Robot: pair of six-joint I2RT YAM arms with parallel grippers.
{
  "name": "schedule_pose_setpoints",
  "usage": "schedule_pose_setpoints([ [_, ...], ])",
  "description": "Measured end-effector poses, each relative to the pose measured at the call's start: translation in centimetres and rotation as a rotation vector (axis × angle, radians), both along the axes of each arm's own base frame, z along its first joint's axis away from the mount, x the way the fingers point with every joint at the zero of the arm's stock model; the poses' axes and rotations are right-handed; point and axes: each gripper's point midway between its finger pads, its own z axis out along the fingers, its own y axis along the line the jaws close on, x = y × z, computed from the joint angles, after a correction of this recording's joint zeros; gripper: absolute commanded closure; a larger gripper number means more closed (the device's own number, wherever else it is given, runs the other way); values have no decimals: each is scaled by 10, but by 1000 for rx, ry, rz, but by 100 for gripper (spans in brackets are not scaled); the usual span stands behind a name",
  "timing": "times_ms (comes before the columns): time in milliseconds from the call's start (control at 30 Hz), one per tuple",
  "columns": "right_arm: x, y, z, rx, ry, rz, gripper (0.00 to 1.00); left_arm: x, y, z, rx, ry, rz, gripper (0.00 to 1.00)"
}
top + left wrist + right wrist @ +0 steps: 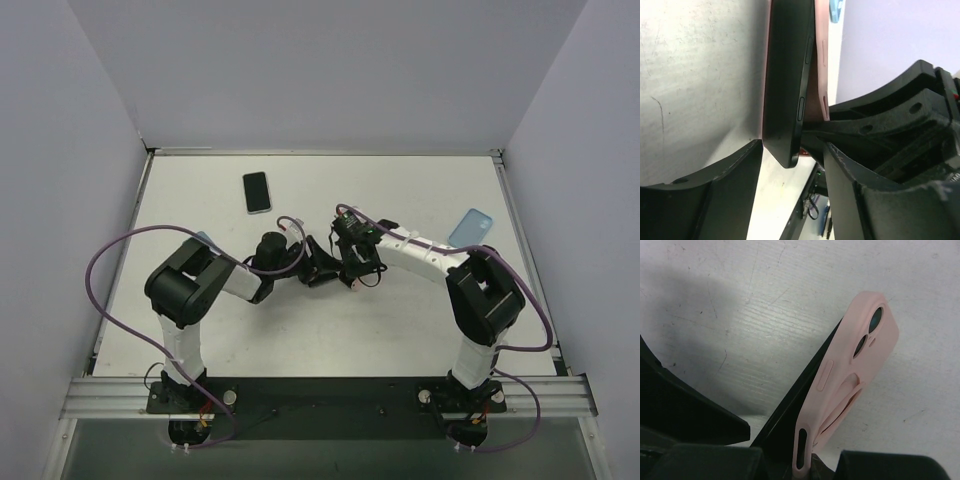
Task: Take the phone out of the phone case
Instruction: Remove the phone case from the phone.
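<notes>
A black phone sits partly peeled out of a pink phone case, standing on edge above the table between the two arms. In the left wrist view the case gapes away from the phone's lower end. My left gripper is open. Its fingers straddle the phone's bottom corner, with a gap on the right side. My right gripper is shut on the case's bottom edge by the port slot, with the phone's dark edge beside it. From above, both grippers meet at the table's middle and hide the phone.
A second dark phone lies flat at the back left. A light blue case lies at the right, near the table's edge. A small pale blue piece shows beside the left arm. Purple cables loop from both arms.
</notes>
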Motion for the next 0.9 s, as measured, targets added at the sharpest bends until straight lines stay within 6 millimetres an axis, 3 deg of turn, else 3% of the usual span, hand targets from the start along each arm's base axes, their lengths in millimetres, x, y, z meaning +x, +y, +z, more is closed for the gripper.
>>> schedule_pose_setpoints([
  [267, 0, 2, 1, 42, 18, -4, 100, 8, -10, -15, 165, -21, -42, 49],
  [400, 0, 1, 1, 60, 31, -10, 100, 8, -14, -13, 220, -46, -74, 57],
  [433, -1, 1, 2, 63, 33, -11, 100, 8, -15, -11, 234, -51, -81, 66],
  [700, -2, 1, 3, 101, 40, -13, 100, 7, -21, -5, 317, -88, -126, 100],
  [900, -2, 0, 6, 148, 57, -19, 100, 7, -21, -4, 360, -104, -130, 100],
])
